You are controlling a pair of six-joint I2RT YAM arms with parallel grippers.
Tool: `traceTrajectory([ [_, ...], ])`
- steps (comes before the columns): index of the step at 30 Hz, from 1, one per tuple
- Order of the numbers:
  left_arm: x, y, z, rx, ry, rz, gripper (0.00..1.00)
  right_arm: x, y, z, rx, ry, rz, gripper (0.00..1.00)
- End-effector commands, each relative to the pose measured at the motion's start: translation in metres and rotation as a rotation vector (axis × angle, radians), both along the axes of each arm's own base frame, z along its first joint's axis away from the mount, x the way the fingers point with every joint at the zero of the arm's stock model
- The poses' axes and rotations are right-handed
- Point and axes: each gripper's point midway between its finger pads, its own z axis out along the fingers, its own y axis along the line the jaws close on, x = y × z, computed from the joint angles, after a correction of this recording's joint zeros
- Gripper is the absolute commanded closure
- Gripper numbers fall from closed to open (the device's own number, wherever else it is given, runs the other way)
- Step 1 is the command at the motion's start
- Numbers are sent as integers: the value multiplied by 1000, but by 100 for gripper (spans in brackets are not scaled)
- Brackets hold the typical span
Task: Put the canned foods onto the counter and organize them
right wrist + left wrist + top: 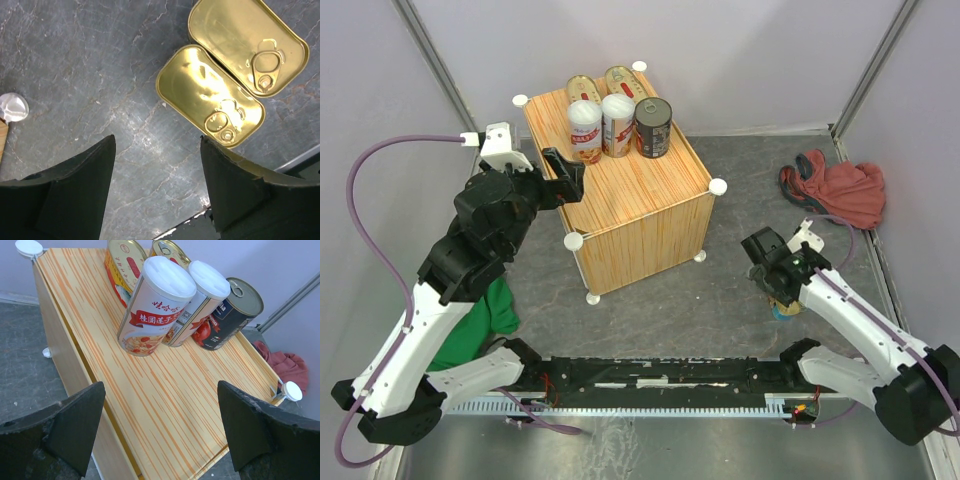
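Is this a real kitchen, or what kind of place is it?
Probably a robot lab booth: plain panel walls, left arm and right arm bolted down, a wood-grain box standing in as counter.

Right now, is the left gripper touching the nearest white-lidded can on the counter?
Apart. The left wrist view shows a stretch of bare counter between the open left gripper and the nearest white-lidded can.
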Motion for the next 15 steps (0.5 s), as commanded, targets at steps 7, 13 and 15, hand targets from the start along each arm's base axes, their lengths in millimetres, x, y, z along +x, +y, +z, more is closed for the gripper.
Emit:
traceTrajectory([
  [7, -1, 4, 7, -44, -10, 21, 1, 32, -9, -11, 26, 3, -16, 27],
  [13, 1, 6, 4, -28, -6, 35, 1, 43, -10, -22, 49, 33, -19, 31],
  [15, 1, 7, 3, -25, -6, 39, 1, 46, -11, -25, 56, 40, -18, 33],
])
